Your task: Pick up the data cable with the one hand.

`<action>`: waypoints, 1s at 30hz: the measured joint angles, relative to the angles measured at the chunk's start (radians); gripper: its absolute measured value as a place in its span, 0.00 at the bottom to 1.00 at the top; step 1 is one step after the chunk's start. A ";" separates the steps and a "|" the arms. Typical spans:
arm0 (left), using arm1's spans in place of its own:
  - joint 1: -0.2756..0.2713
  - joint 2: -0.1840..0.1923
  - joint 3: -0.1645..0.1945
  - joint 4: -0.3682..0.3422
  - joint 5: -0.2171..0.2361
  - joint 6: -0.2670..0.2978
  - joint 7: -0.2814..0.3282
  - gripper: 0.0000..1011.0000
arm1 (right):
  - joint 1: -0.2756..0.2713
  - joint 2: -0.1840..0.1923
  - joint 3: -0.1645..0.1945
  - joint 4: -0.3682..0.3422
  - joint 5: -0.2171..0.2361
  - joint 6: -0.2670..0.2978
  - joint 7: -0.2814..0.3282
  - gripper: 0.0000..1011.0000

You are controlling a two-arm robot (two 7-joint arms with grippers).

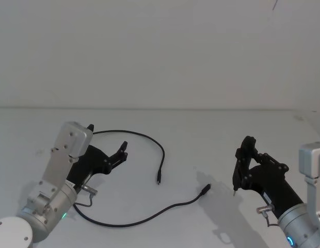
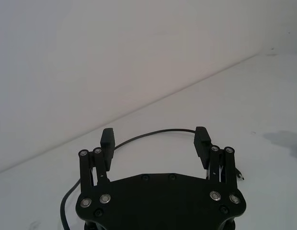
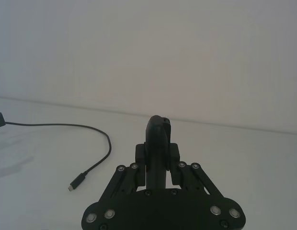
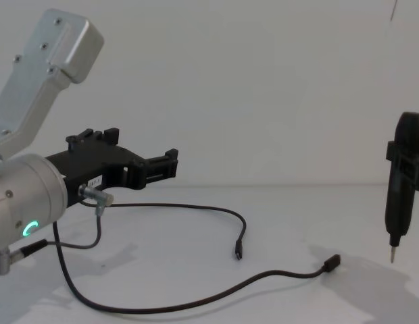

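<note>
Black data cable (image 1: 163, 156), one, long and thin, lying loose on the white table (image 1: 227, 129): an upper arc runs from under the left hand toward the middle of the table and ends in one plug (image 1: 158, 181); a lower loop sweeps along the near side and ends in the other plug (image 1: 205, 189), near the first but apart from it. Left hand (image 1: 106, 137), black, two-fingered, on a silver wrist with a green ring: fingers spread wide, nothing between them, held above the left stretch of the cable's upper arc and clear of it in the chest view. Right hand (image 1: 243, 157), at the right side, well apart from the cable: fingers closed on a slim black pen-like tool (image 4: 401, 182), upright, point down, above the table.
</note>
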 joint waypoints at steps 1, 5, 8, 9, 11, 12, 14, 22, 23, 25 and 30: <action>0.000 0.000 0.000 0.000 0.000 0.000 0.000 0.99 | 0.000 0.000 0.000 0.000 0.000 0.000 0.000 0.28; 0.000 0.000 0.000 0.000 0.000 0.000 0.000 0.99 | 0.000 0.000 0.000 0.000 0.000 0.000 0.000 0.28; 0.000 0.000 0.000 0.000 0.000 0.000 0.000 0.99 | 0.000 0.000 0.000 0.000 0.000 0.000 0.000 0.28; 0.000 0.000 0.001 0.000 0.000 0.000 0.000 0.99 | 0.000 0.000 0.000 0.000 0.000 0.000 0.000 0.28; 0.000 0.000 0.000 -0.001 0.000 0.000 0.000 0.99 | 0.000 0.000 0.000 0.000 0.000 0.000 0.000 0.28; 0.000 0.000 0.001 -0.001 0.000 0.000 0.000 0.99 | 0.000 0.000 0.000 0.000 0.000 0.000 0.000 0.28; 0.000 0.000 0.001 -0.001 0.000 0.000 0.000 0.99 | 0.000 0.000 0.000 0.000 0.000 0.000 0.000 0.28; 0.000 0.000 0.000 -0.001 0.000 0.000 0.000 0.99 | 0.000 0.000 0.000 0.000 0.000 0.000 0.000 0.28; 0.000 0.000 0.000 -0.001 0.000 0.000 0.000 0.99 | 0.000 0.000 0.000 0.000 0.000 0.000 0.000 0.28; 0.000 0.000 0.001 -0.001 0.000 0.000 0.000 0.99 | 0.000 0.000 0.000 0.000 0.000 0.000 0.000 0.28; 0.000 0.000 0.000 -0.001 0.000 0.000 0.000 0.99 | 0.000 0.000 0.000 0.000 0.000 0.000 0.000 0.28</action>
